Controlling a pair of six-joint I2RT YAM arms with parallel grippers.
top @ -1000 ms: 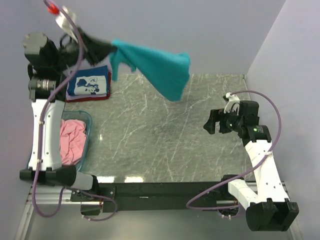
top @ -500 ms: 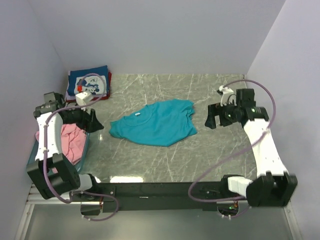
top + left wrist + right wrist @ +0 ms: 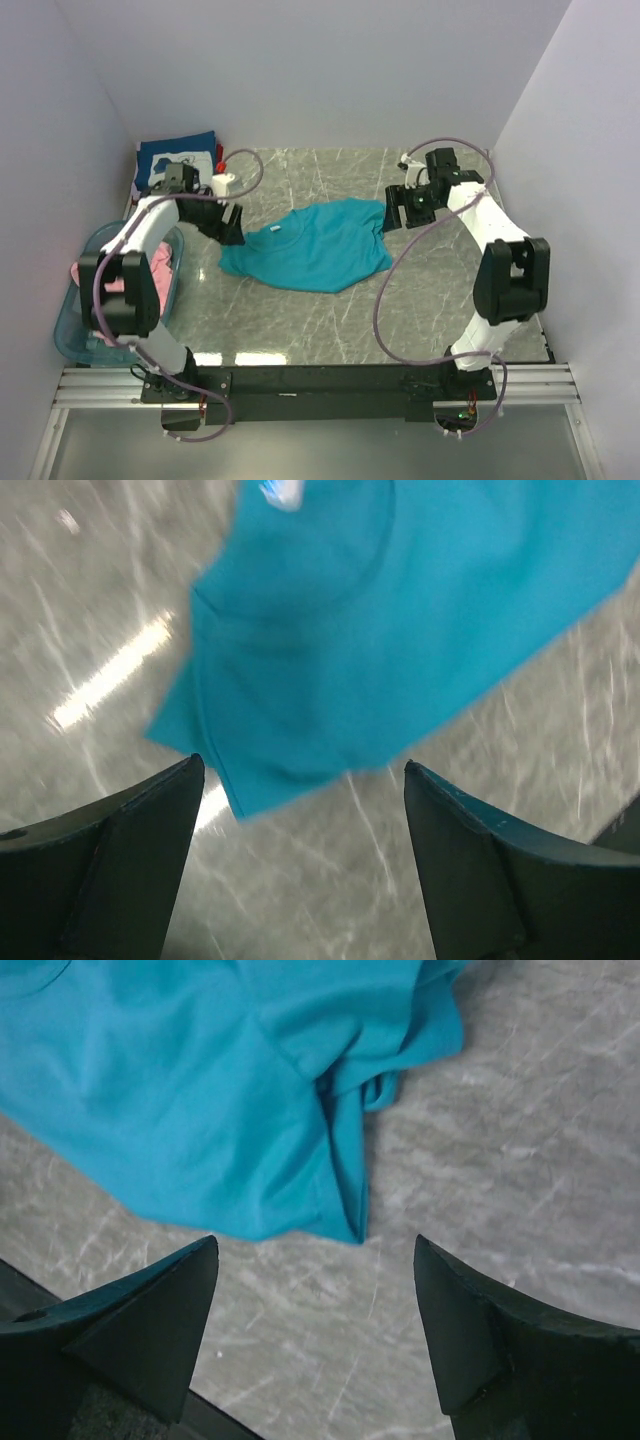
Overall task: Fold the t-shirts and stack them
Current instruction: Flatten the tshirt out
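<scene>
A plain teal t-shirt (image 3: 305,245) lies spread and slightly rumpled on the marble table. My left gripper (image 3: 232,232) hovers at its left edge by the collar, open, with the tip of the teal sleeve showing between its fingers (image 3: 300,770); the rest of the cloth (image 3: 400,610) lies just ahead of them. My right gripper (image 3: 392,212) is at the shirt's bunched right sleeve, open and holding nothing (image 3: 315,1245), with the teal hem (image 3: 200,1090) just beyond the tips. A folded navy t-shirt with white print (image 3: 170,158) lies at the back left, a red edge (image 3: 219,152) showing beside it. A pink t-shirt (image 3: 160,268) sits in the basket.
The translucent light-blue basket (image 3: 75,330) stands at the left, partly under my left arm. Walls close in the table at the back and on both sides. The arms' black base rail (image 3: 330,380) runs along the near edge.
My left gripper let go of the teal t-shirt, which dropped from the air onto the table. Both arms have since moved in toward the shirt's left and right edges.
</scene>
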